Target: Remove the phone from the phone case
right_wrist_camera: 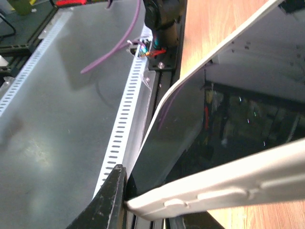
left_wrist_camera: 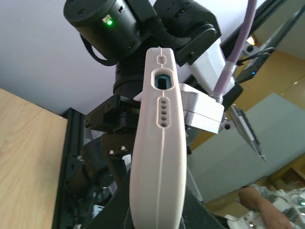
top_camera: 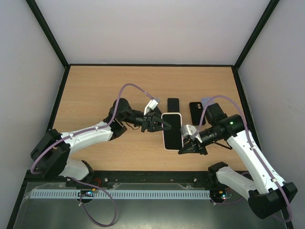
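Note:
The phone in its white case [top_camera: 172, 130] is held between both grippers above the table's near middle, screen up. My left gripper [top_camera: 159, 123] is shut on the case's left long edge. In the left wrist view the white case edge [left_wrist_camera: 159, 143], with its port and speaker holes, runs up from between my fingers [left_wrist_camera: 157, 212]. My right gripper [top_camera: 189, 144] is shut on the case's near right corner. In the right wrist view the dark screen [right_wrist_camera: 200, 129] and white rim [right_wrist_camera: 214, 186] meet my left finger [right_wrist_camera: 110, 202]; the other finger is hidden.
A bare black phone [top_camera: 173, 103] and a black case [top_camera: 196, 112] with a pale lilac item [top_camera: 206, 101] behind it lie just beyond the held phone. A black rail [top_camera: 152, 176] and a slotted white strip [top_camera: 143, 194] run along the near edge.

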Available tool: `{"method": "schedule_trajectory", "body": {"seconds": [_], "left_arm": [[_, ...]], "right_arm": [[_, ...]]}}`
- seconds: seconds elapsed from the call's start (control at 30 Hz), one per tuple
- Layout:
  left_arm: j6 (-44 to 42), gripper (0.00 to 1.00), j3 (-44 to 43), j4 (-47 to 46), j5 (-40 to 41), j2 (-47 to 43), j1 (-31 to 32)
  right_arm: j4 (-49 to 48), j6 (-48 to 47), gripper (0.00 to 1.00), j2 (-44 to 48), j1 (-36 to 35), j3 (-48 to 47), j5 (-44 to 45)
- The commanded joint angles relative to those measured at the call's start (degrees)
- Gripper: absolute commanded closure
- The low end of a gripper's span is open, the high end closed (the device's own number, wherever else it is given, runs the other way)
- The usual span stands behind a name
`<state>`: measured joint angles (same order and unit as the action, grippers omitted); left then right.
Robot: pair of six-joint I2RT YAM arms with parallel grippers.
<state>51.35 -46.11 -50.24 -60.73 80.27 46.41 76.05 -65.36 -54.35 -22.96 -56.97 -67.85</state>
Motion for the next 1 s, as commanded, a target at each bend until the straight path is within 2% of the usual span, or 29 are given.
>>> {"method": "schedule_trajectory", "body": {"seconds": [0.0,0.17,0.23,0.37,0.53,0.57,0.7,0.8,0.9,0.97], "left_arm": [[16.83,0.98,-1.01,-17.87,-4.72,-1.38,1.15],[18.22,0.98,-1.62,-19.31,-5.83,-1.53,1.73],[21.28,0.98,-1.62,-22.49,-6.29,-0.79,2.08],[31.95,0.98,-2.03,-35.69,-7.3,2.0,2.1],[49.61,0.97,-3.54,-56.5,-7.75,7.27,2.05],[51.28,0.97,-3.9,-58.11,-7.8,7.69,2.09],[49.2,0.97,-3.17,-55.89,-7.82,7.04,2.09],[47.49,0.97,-2.54,-54.0,-7.85,5.85,2.13],[44.07,0.97,-1.27,-49.98,-7.75,4.14,1.94],[40.3,0.97,-0.16,-46.25,-7.39,2.64,1.31]], "right_arm": [[-2.29,-7.53,0.88,0.85,-0.2,-1.17,1.15],[-2.31,-8.28,0.88,-0.05,-0.24,-1.86,0.59],[-2.37,-8.75,0.88,-0.07,-0.24,-2.11,0.92],[-3.0,-8.96,0.87,-0.02,-0.2,-2.7,2.03],[-3.96,-8.8,0.88,-0.42,-0.24,-3.2,2.47],[-3.98,-8.84,0.88,-0.56,-0.24,-3.22,2.46],[-4.54,-8.0,0.86,-1.08,-0.24,-3.98,2.65],[-9.43,-0.19,0.87,-1.32,-0.24,-4.46,2.39],[-11.98,4.32,0.83,-1.58,-0.24,-4.81,1.28],[-12.1,4.97,0.76,-1.35,-0.24,-4.76,1.18]]}}
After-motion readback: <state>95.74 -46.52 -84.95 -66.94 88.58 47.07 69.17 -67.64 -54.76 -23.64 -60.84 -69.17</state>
